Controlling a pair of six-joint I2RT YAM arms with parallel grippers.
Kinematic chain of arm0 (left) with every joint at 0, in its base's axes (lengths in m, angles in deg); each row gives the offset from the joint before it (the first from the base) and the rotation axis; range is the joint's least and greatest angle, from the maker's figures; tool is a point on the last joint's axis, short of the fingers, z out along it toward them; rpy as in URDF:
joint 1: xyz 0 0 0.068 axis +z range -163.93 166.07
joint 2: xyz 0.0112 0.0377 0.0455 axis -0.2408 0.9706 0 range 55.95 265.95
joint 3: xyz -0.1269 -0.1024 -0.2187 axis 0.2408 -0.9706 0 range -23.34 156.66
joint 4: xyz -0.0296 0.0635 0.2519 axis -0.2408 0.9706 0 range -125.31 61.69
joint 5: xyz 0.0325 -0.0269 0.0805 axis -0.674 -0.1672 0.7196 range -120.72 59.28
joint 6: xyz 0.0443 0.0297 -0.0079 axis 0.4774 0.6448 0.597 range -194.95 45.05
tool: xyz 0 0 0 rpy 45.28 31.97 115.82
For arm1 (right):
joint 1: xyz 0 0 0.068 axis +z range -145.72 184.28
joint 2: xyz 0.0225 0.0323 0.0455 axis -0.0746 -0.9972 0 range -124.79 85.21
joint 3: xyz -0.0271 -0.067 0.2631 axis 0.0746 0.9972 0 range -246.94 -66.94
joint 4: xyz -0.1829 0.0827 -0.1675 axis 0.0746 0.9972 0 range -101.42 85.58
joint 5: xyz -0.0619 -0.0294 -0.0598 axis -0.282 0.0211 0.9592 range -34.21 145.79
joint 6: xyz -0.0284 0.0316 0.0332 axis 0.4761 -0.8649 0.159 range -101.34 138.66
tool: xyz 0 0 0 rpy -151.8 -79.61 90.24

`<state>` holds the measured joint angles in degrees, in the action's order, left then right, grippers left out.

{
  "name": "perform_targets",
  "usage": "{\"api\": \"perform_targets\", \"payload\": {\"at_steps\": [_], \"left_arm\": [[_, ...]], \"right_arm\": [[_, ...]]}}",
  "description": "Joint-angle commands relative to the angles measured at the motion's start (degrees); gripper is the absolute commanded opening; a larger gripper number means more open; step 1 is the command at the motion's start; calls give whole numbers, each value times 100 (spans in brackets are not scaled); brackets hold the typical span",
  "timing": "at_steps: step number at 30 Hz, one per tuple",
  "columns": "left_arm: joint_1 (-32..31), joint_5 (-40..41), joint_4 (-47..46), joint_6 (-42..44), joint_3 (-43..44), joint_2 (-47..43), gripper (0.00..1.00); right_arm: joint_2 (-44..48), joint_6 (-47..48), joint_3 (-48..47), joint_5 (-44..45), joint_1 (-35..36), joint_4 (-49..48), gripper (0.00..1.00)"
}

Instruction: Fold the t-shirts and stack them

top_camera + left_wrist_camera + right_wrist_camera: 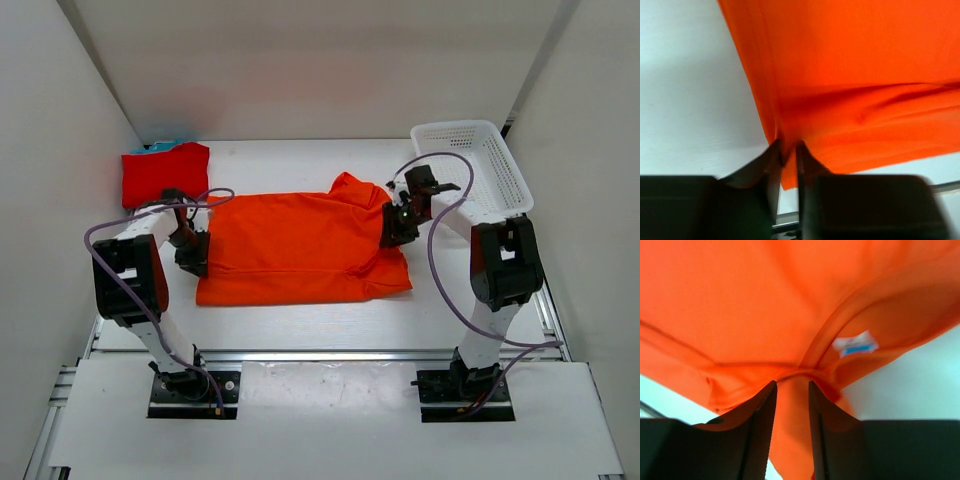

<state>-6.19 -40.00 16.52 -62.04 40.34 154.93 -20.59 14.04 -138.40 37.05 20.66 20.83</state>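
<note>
An orange t-shirt point(300, 245) lies spread across the middle of the table. My left gripper point(197, 252) is slightly open at its left edge; the left wrist view shows the orange cloth point(860, 75) loose between the fingers point(789, 150). My right gripper point(395, 225) is slightly open at the right side near the collar; the right wrist view shows cloth point(765, 300) bunched between the fingers and a white neck label point(856, 346). A folded red t-shirt point(164, 172) lies at the back left on top of a teal-blue one point(168, 146), of which only a sliver shows.
A white plastic mesh basket point(470, 165) stands at the back right, close behind the right arm. White walls enclose the table on three sides. A metal rail point(320, 353) runs along the near edge.
</note>
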Motion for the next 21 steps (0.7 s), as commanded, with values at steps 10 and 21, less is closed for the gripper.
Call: {"api": "perform_targets", "payload": {"at_steps": [10,21], "left_arm": [[482,549,-534,-623,567,-308,54],[78,515,-173,-227,-786,-925,59]], "right_arm": [[804,-504,-564,19,-399,62,40],[2617,-1058,2433,-409,-636,125,77]]}}
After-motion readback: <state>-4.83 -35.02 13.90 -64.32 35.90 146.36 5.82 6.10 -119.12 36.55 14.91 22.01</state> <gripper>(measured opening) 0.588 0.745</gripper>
